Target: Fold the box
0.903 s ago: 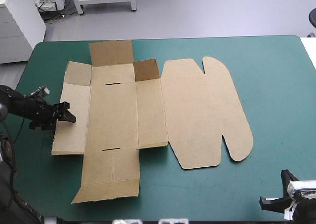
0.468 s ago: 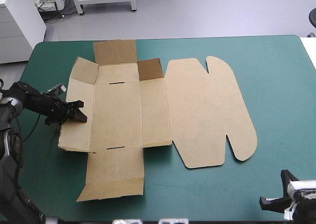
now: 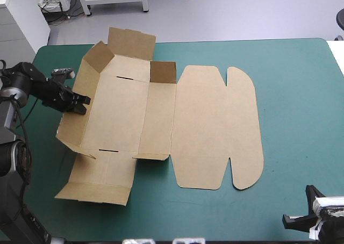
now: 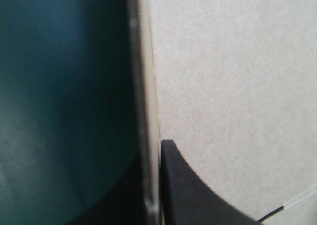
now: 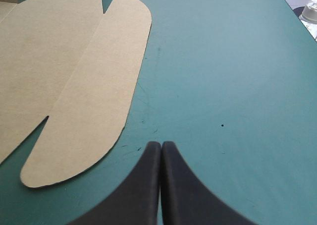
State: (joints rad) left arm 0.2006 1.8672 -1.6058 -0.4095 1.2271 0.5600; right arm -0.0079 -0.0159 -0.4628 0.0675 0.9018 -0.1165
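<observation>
table: the table (image 3: 301,93) with its teal-green cover filled most of the high view, bare across the right third and along the bottom edge of the frame.
box: the brown box (image 3: 115,115) sat left of centre in the high view, partly raised, the base flat on the cover.
lid: the lid (image 3: 207,126) lay flat right of the base, near the middle of the frame, with a rounded side flap (image 3: 244,131) flat on its right. In the right wrist view this flap lay ahead of the right gripper and off to one side, not touching it.
left wall: the left wall (image 3: 72,131) was tilted up off the cover at the left of the frame, leaning outward.
near flap: the near flap (image 3: 99,179) lay at lower left, about flat, with its end panel bent a little.
far flap: the far flap (image 3: 131,44) stood tilted up at upper left, with a corner flap (image 3: 98,56) raised just beside it.
small flap: a darker small flap (image 3: 163,72) stood upright at the base's far right corner.
left gripper: the left gripper (image 3: 83,101) reached in from the left edge of the frame; its black fingers were pinched nearly together on the left wall's edge, and the left wrist view showed the board edge between them.
right gripper: the right gripper (image 5: 161,148) was at the lower right corner of the high view, well apart from the box; its fingers met in one arch over bare cover, holding nothing.
</observation>
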